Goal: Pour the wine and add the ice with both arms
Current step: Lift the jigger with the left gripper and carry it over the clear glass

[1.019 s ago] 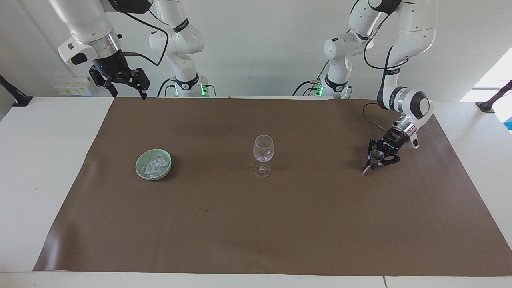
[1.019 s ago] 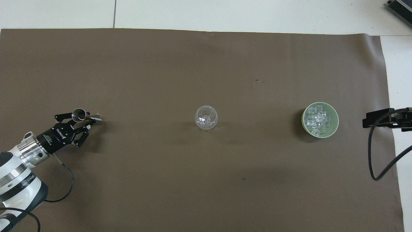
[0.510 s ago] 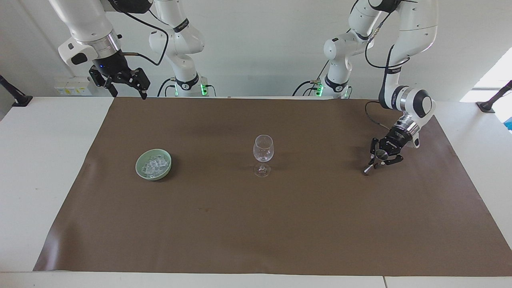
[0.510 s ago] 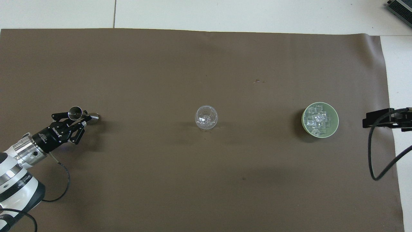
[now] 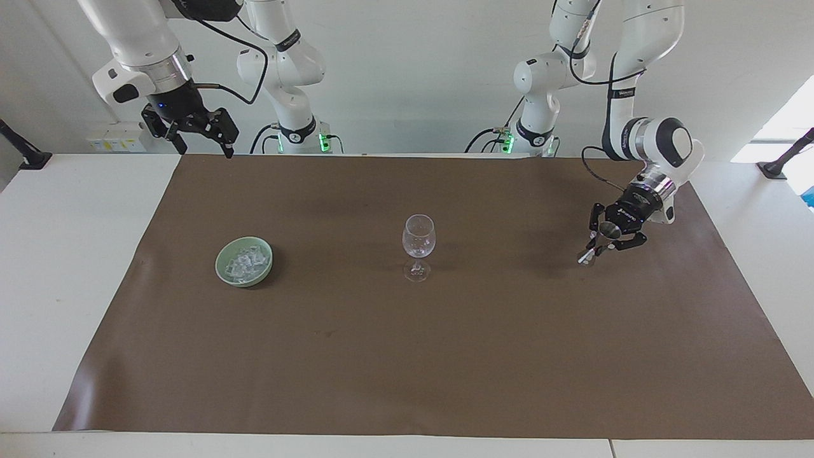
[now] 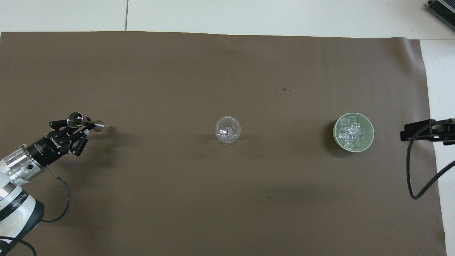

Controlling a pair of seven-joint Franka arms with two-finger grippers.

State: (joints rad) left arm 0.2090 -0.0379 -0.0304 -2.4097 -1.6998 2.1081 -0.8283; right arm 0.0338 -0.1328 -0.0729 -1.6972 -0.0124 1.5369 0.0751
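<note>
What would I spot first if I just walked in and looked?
The clear glass standing alone mid-table on the brown mat. Then the green bowl of ice toward the right arm's end, and the left pincer holding a small metal cup above the mat at the left arm's end.

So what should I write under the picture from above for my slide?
Left gripper lifts a small metal measuring cup over the brown mat; wine glass and bowl of ice wait.
</note>
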